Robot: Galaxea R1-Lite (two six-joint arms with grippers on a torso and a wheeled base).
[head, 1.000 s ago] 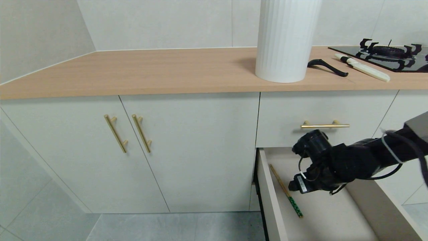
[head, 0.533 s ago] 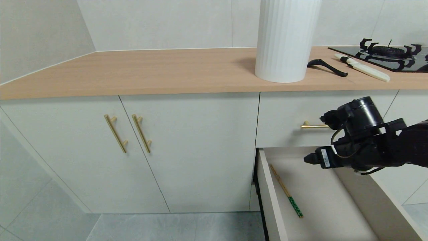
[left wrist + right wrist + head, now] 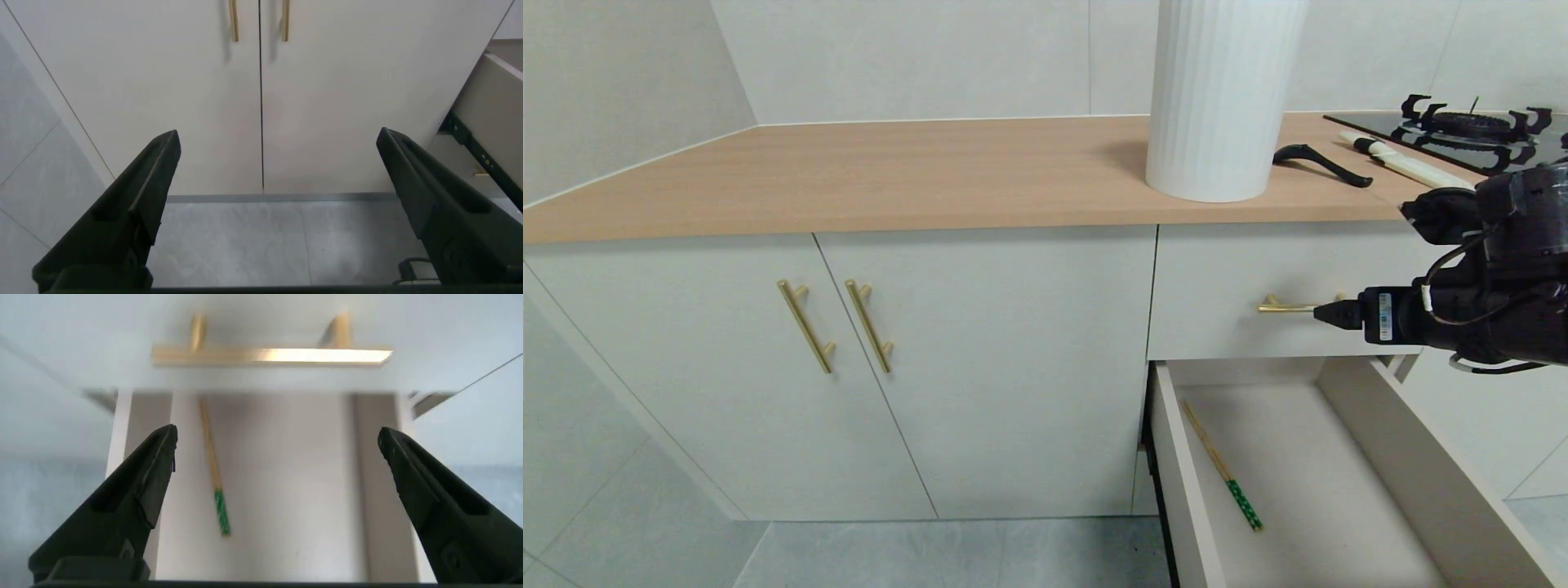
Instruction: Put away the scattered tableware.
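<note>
A pair of wooden chopsticks with green ends (image 3: 1223,478) lies in the open lower drawer (image 3: 1176,457), along its left wall. The chopsticks (image 3: 214,483) also appear in the right wrist view, below the gold handle (image 3: 270,355) of the shut upper drawer. My right gripper (image 3: 1331,314) hangs open and empty above the drawer, level with that handle (image 3: 1286,307). On the wooden counter lie a black-handled utensil (image 3: 1325,163) and a white knife (image 3: 1409,167). My left gripper (image 3: 276,140) is open and empty, low in front of the cabinet doors.
A tall white ribbed cylinder (image 3: 1221,98) stands on the counter (image 3: 890,171) left of the utensils. A gas hob (image 3: 1470,131) sits at the far right. Two cabinet doors with gold handles (image 3: 805,325) are shut at left. Grey tiled floor lies below.
My right gripper has risen out of the open drawer and moved right, up to the level of the upper drawer's handle. The chopsticks stay in the drawer.
</note>
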